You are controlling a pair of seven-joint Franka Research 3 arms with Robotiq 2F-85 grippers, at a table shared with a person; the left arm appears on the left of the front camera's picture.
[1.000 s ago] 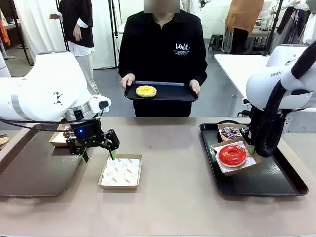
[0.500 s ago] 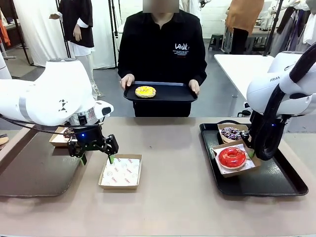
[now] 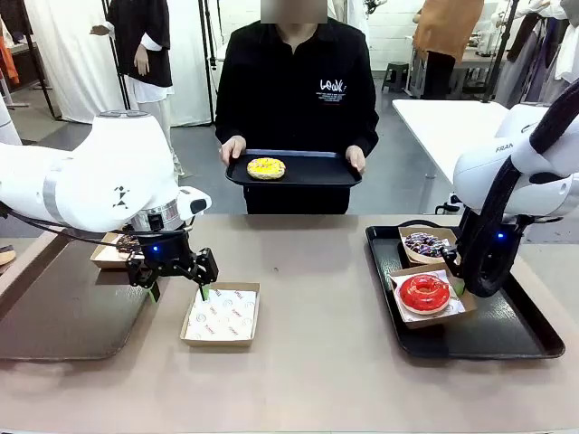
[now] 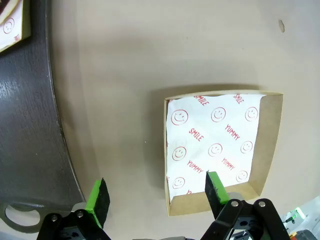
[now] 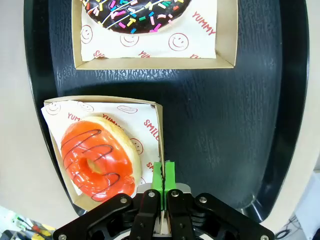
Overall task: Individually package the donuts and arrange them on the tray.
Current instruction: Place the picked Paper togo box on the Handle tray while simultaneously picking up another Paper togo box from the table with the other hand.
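Observation:
A glossy red donut (image 3: 423, 291) (image 5: 100, 157) lies in a paper-lined cardboard box at the near left of the black tray (image 3: 507, 334) (image 5: 225, 125). My right gripper (image 5: 163, 175) is shut on that box's side wall. Behind it on the tray, a second box holds a dark sprinkled donut (image 3: 422, 241) (image 5: 137, 15). A yellow donut (image 3: 266, 167) lies on a black tray (image 3: 317, 172) that the person holds at the far side. My left gripper (image 3: 178, 289) (image 4: 157, 192) hangs open, one finger over the left side of an empty lined box (image 3: 222, 314) (image 4: 220, 150), the other over bare table.
A dark empty tray (image 3: 63, 312) (image 4: 30, 125) lies at the table's left. Another box (image 3: 107, 253) with something dark in it sits at its far edge, partly behind my left arm. Bare table lies in the middle and along the near edge.
My right gripper has drawn the red donut's box a little toward the tray's near left and squared it up. The left gripper has hardly moved.

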